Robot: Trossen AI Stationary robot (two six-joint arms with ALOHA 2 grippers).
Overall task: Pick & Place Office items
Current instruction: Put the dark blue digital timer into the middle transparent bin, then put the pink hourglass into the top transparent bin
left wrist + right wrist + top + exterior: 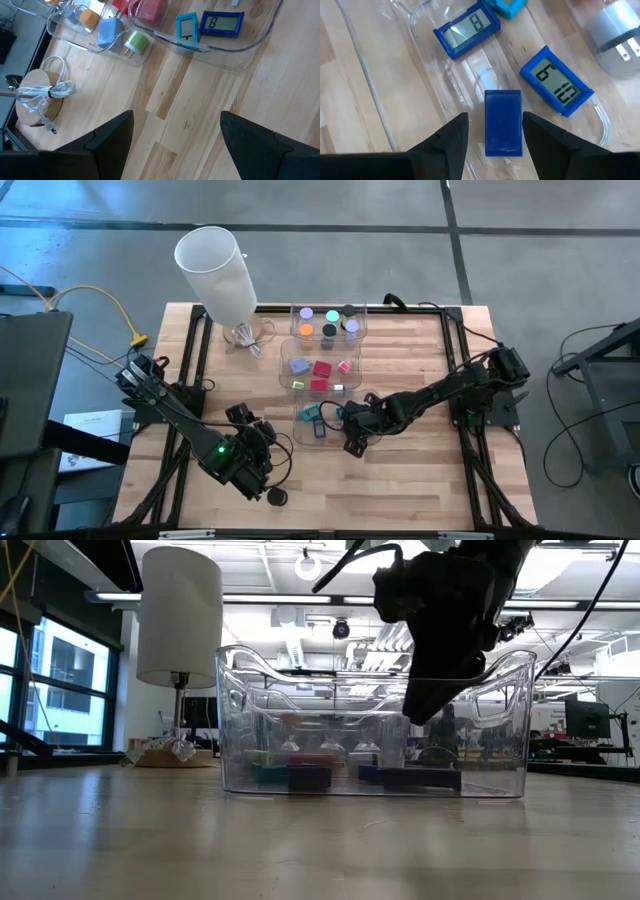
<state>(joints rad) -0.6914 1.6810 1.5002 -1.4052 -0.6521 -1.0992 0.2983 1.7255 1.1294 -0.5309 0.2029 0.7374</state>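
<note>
Three clear bins stand in a row at the table's middle. The far bin (pixel 328 322) holds round discs, the middle bin (pixel 320 368) holds red, pink and blue blocks, and the near bin (pixel 318 422) holds blue and teal display pieces (pixel 467 30) (pixel 557 82). My right gripper (pixel 495 116) hangs open over the near bin (pixel 370 720). A plain blue block (pixel 503 122) lies on the bin's floor under the gap between its fingers. My left gripper (pixel 177 117) waits open above bare wood near the table's front left (pixel 255 430). A black disc (pixel 275 497) lies on the table beside it.
A tall white cylinder (pixel 215 265) stands at the table's far left, with a coiled white cable (pixel 45 95) on its wooden foot. A grey plug (pixel 615 30) lies in the middle bin. Bare wood stretches along the near edge and both sides of the bins.
</note>
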